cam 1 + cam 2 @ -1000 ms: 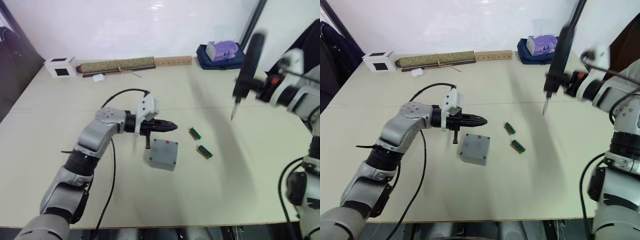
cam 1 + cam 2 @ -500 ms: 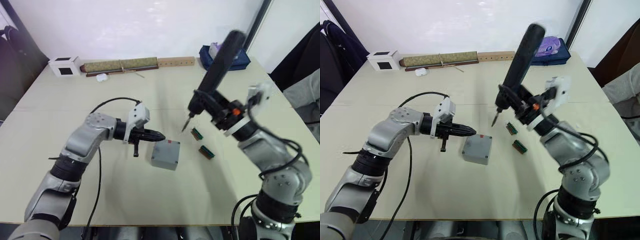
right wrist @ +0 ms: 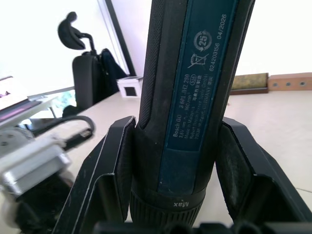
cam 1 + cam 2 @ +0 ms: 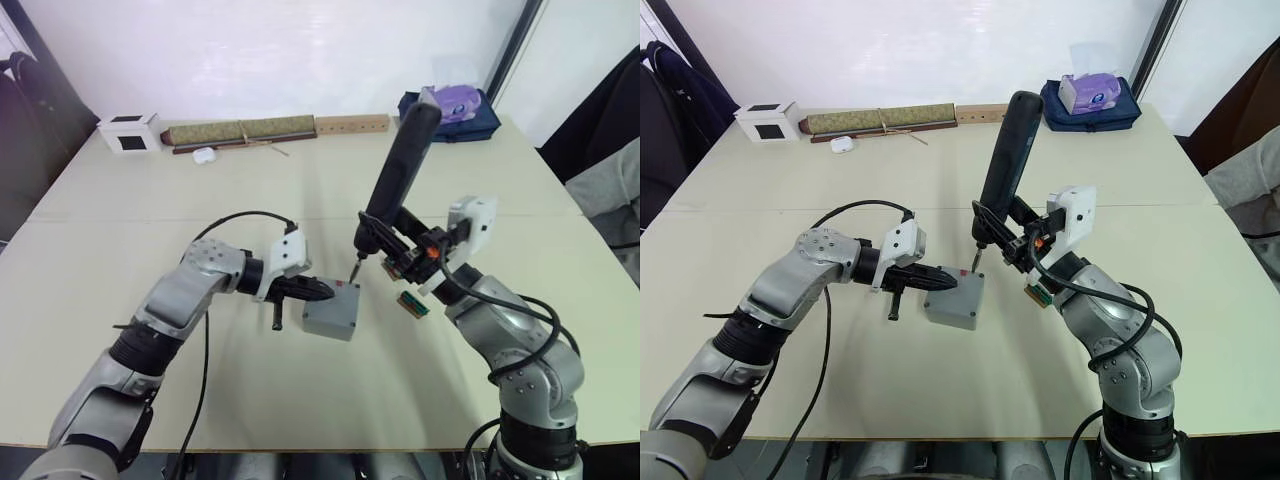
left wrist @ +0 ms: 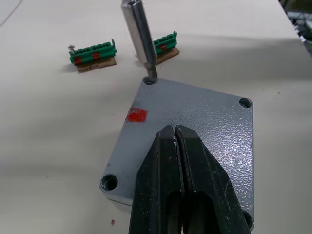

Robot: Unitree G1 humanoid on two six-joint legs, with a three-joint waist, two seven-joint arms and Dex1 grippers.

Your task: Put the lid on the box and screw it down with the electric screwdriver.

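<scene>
Two small green slotted blocks lay on the pale desk just beyond the box, near the right arm, and nothing stood between the bit and the corner it met. Along the far edge sat a white cube with a black face, a long rolled mat, a wooden strip with holes and a dark bag with a purple tissue pack.

The lid, a flat square of speckled grey cast metal with a hole at each corner and a red mark, sat on the box. The left gripper had its black fingers pressed together, resting on the lid's top. The right gripper was clamped around the electric screwdriver, a long dark blue-black cylinder with a ribbed grip, tilted, its thin metal bit touching one corner hole.

Half a second before, the bit hung above the desk short of the box; it had since come down onto the lid, and the left gripper had moved from beside the box onto it.
</scene>
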